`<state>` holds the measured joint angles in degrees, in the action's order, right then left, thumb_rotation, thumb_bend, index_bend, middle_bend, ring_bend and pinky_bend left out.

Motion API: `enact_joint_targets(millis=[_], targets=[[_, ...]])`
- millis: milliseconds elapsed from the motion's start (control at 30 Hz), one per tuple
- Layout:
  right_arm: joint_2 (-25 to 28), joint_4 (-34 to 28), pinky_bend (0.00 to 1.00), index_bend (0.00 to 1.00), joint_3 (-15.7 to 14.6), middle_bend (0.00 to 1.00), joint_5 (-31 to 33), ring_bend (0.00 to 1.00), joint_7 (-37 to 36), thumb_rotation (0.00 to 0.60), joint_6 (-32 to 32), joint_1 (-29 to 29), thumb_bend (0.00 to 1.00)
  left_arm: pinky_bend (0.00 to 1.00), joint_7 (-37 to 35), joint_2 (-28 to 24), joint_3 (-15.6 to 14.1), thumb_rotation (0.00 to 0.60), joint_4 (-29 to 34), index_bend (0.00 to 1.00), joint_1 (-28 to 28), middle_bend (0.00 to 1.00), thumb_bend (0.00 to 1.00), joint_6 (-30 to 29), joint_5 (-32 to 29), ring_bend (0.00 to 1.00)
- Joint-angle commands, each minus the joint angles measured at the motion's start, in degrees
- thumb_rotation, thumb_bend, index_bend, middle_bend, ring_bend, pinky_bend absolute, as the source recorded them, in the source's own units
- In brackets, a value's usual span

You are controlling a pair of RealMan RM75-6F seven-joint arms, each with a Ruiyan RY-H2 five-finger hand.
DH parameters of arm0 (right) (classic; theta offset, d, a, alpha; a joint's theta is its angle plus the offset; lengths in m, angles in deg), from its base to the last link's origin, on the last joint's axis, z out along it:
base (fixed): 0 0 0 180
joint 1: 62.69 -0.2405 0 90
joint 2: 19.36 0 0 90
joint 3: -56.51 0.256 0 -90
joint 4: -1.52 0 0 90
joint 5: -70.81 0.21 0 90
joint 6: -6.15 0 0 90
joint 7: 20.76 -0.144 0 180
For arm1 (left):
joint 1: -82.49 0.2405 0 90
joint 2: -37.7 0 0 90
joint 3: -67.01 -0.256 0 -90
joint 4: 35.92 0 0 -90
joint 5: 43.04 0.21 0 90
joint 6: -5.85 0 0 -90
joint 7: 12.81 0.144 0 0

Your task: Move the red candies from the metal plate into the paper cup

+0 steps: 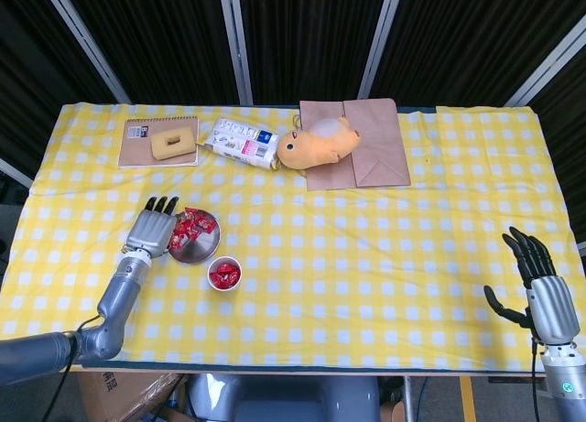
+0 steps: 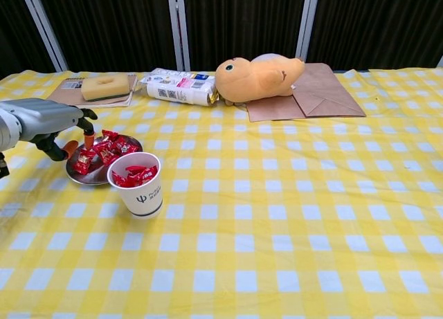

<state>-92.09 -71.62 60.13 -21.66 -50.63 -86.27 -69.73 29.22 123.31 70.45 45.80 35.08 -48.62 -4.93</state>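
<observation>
Only the head view takes in the right hand (image 1: 540,280), raised at the near right edge of the surface (image 1: 385,257) with its fingers (image 1: 526,248) apart and nothing in them; the chest view leaves it out entirely. The chest view, in turn, shows the left hand (image 2: 59,125) from the side, reaching over the far left rim of the metal plate (image 2: 83,174), fingertips pointing down onto the red candies (image 2: 104,149); whether a candy is pinched there I cannot tell. From above, the same hand is held above the table at the plate's left rim with its fingers stretched out side by side. Along the far edge sit a notebook (image 1: 137,147) with a yellow sponge (image 1: 173,145) on it, a white packet (image 1: 243,142), and an orange plush toy (image 1: 316,146) lying partly on a brown paper bag (image 1: 371,152); all are well apart from the plate. The candies are small, shiny red wrapped pieces: a heap remains on the plate, and several already fill the white paper cup (image 2: 140,194), which stands upright, just beyond the plate's near right rim.
</observation>
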Motion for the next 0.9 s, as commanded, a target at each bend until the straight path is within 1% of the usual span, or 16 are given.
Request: enact_joint_targets(millis=[33,133,200,233,367,467,533,600,733,900], targets=[[0.0,-0.01,0.0,0.0,-0.02,0.0,0.01,0.0,-0.02,0.6,0.0,0.0,0.42,0.0,0.15,0.16,-0.01,0.6,0.34,0.35,-0.08,0.0,0.71,-0.03,-0.21,0.0],[-0.01,-0.01,0.0,0.0,0.0,0.0,0.0,0.0,-0.05,0.6,-0.02,-0.01,0.42,0.0,0.37,0.0,-0.16,0.6,1.14,0.35,-0.17,0.0,0.71,-0.07,-0.12,0.0],[0.0,0.02,0.0,0.0,0.01,0.0,0.01,0.0,-0.1,0.6,-0.04,0.01,0.42,0.0,0.08,-0.57,0.02,0.6,2.19,0.35,-0.15,0.0,0.67,-0.25,0.11,0.0],[0.0,0.02,0.0,0.0,0.03,0.0,0.03,0.0,-0.14,0.6,-0.06,0.01,0.42,0.0,-0.3,-0.97,0.26,0.6,2.84,0.35,-0.09,0.0,0.64,-0.49,0.35,0.0],[0.0,0.0,0.0,0.0,0.06,0.0,0.03,0.0,-0.25,0.6,-0.06,-0.02,0.42,0.0,-2.46,-2.87,1.06,0.6,5.3,0.35,0.49,0.0,0.43,-1.7,2.62,0.0],[0.0,-0.04,0.0,0.0,-0.02,0.0,-0.06,0.0,-0.24,0.6,-0.02,-0.04,0.42,0.0,-3.9,-4.18,1.49,0.6,6.47,0.35,1.01,0.0,0.35,-2.9,4.71,0.0],[0.01,-0.09,0.0,0.0,-0.06,0.0,-0.15,0.0,-0.18,0.6,-0.08,-0.03,0.42,0.0,-4.18,-4.5,1.79,0.6,6.62,0.35,1.23,0.0,0.31,-3.81,5.23,0.0],[1.52,-1.72,0.0,0.0,-0.76,0.0,-0.93,0.0,0.1,0.6,-1.91,1.23,0.42,0.0,-4.0,-4.22,2.03,0.6,6.39,0.36,1.43,0.0,0.26,-4.94,5.27,0.0],[2.26,-2.9,0.0,0.0,-0.84,0.0,-0.72,0.0,0.62,0.6,-1.61,1.38,0.42,0.0,-1.98,-3.69,1.62,0.6,6.21,0.41,1.32,0.0,0.22,-5.45,4.12,0.0],[2.38,-3.11,0.0,0.0,-0.8,0.0,-0.74,0.0,0.61,0.6,-1.51,1.37,0.42,0.0,1.21,-2.12,1.67,0.6,5.95,0.41,1.52,0.0,0.2,-8.18,1.5,0.0]])
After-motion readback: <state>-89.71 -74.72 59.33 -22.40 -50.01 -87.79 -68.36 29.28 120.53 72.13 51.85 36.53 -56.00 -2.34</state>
